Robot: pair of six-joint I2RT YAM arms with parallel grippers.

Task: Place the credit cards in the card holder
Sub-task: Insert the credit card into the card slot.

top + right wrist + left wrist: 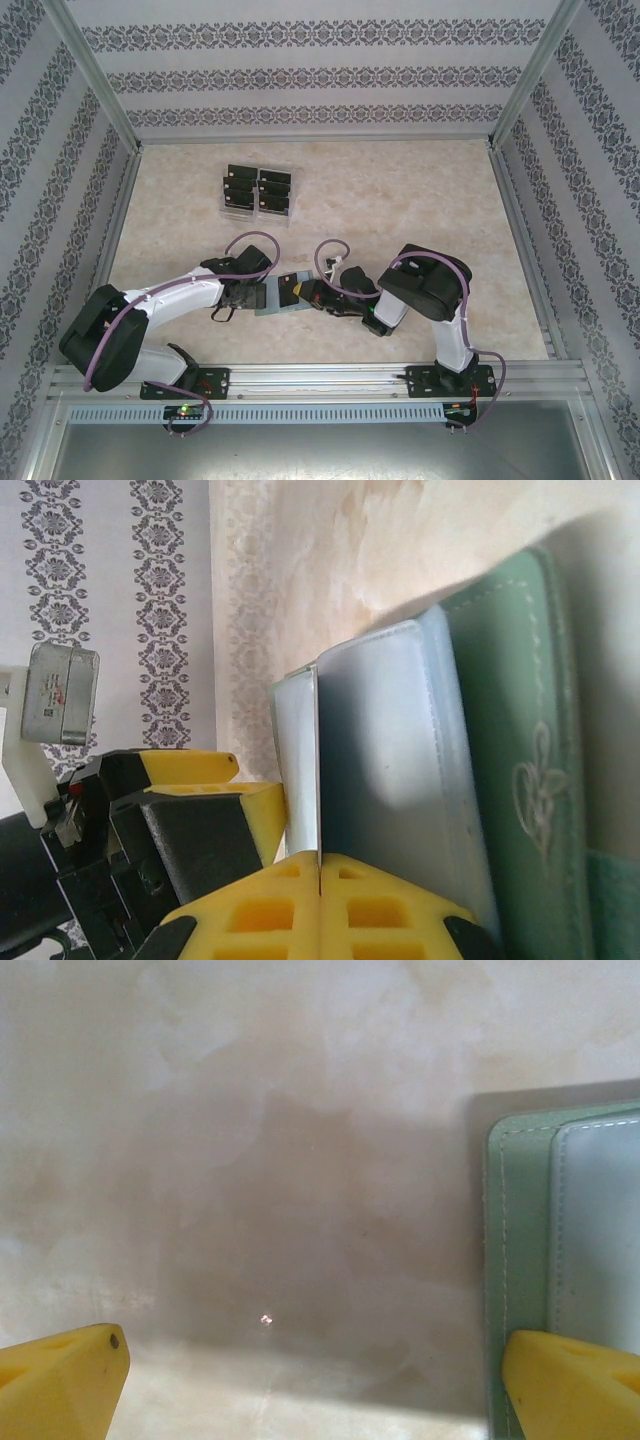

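Credit cards in tray: six black credit cards (238, 187), laid in two columns of three, each with a small yellowish mark.
Loose credit card: one more black card (293, 292), lying over the open card holder at the right gripper's fingertips.
Card holder: one grey-green card holder (270, 298), open and flat on the table near the arm bases, between the two grippers. The left wrist view shows its stitched edge (520, 1260). The right wrist view shows an embossed outer face (500, 730) beside pale inner pockets.
Clear tray: one (256, 216), at the back of the table, left of centre, well apart from the holder.
Left gripper: (245, 295) jaws wide apart, nothing between them but bare table (315, 1385). One yellow fingertip (570, 1385) overlaps the holder's edge.
Right gripper: (318, 295) yellow jaws pressed together on a thin sheet seen edge-on (318, 865), which matches the loose credit card in the top view.
In the way: each gripper covers one end of the holder from above, and purple cables (250, 240) loop over both wrists.
Surroundings: marbled beige table (400, 200), patterned walls (320, 80) on three sides.
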